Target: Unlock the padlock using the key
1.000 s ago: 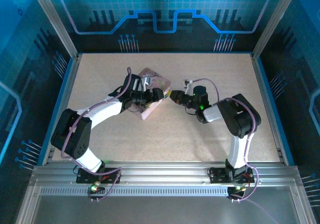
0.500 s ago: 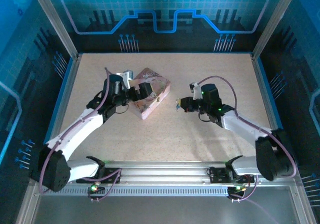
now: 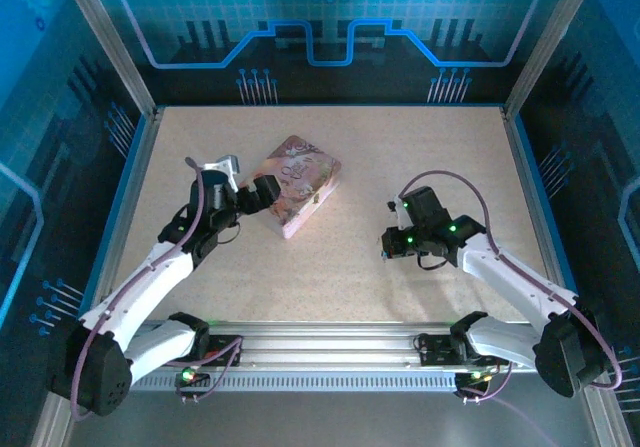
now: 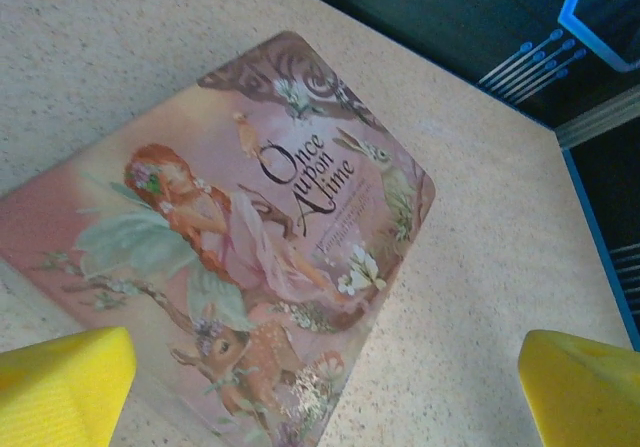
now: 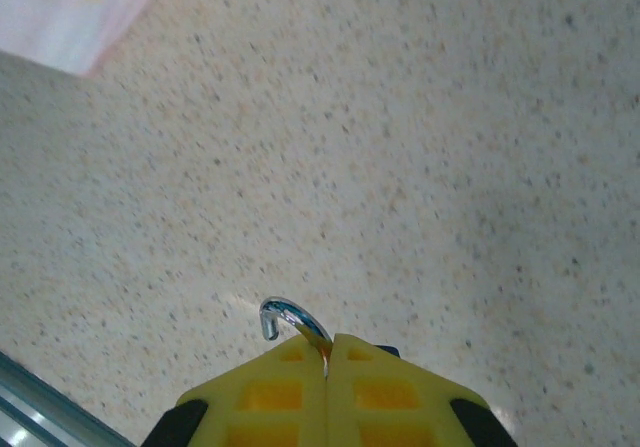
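We find the right hand point(image 5: 328, 352) pressed fully together, its two yellow fingers point(image 5: 270, 392) meeting along a single seam. It is clamped on the padlock point(image 5: 290, 317). A curved bright metal shackle rises out of the seam and hooks over to the left, and a sliver of dark blue shows at the top edge of the right-side finger. The rest of the padlock is hidden between the fingers. From above, the right hand point(image 3: 390, 242) sits low over the speckled bench point(image 3: 420, 157), right of centre and well apart from the pink tin point(image 3: 300, 182). A blurred pale corner of that tin point(image 5: 70, 7) shows at the upper left of the right wrist view.

We find the left hand point(image 4: 320, 387) spread wide, its yellow fingertips point(image 4: 60, 387) at the two lower corners of its own camera view. Between them lies the tin point(image 4: 250, 237), lid up, printed with a fairy, a fawn and the words "Once upon a time". From above, the left hand point(image 3: 255, 195) stands at the tin's left edge. It does not touch the tin.
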Motion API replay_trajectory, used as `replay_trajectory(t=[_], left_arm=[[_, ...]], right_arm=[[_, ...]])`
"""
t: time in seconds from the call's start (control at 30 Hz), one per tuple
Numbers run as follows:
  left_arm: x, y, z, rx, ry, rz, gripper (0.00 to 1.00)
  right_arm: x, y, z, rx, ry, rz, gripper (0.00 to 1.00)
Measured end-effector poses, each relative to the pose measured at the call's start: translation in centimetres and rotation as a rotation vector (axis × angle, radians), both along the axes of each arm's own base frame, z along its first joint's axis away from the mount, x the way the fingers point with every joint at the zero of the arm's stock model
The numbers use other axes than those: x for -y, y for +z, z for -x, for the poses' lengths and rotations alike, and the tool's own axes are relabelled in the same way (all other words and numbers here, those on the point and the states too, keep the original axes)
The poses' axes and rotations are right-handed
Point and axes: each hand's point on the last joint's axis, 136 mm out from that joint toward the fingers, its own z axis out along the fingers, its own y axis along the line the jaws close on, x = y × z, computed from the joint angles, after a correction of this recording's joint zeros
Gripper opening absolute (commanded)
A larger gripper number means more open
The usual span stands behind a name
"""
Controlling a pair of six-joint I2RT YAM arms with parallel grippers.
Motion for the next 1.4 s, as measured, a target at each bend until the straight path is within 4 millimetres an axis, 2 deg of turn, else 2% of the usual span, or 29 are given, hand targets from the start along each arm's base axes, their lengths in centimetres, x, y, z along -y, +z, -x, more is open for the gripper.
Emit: replay_trajectory(t=[0.2,0.5,0.67,1.2,1.4], left_arm=[[-0.4,0.3,-0.2,0.019,0.019,-0.001,0.99],[-0.4,0.4,-0.3,0.03,0.011,-0.012,0.99],[-0.4,0.3,-0.3,0.031,0.006,-0.024,0.99],[-0.4,0.3,-0.3,0.034,-0.001,-0.036,0.99],[-0.4,0.1,-0.2,0.026,-0.006,-0.039,0.99]], right_arm=[[0.3,-2.0,0.6,-0.083,0.006,0.075,0.0],[-0.3,-5.5,0.3,-0.196,0.034,0.156,0.0],[-0.8,-6.8,-0.2,-0.221,0.039,0.17,0.0],[-1.3,-8.1,-1.0,-0.238,0.044,0.182,0.06],[-1.2,-8.1,-1.1,-0.226,0.058,0.19,0.19]])
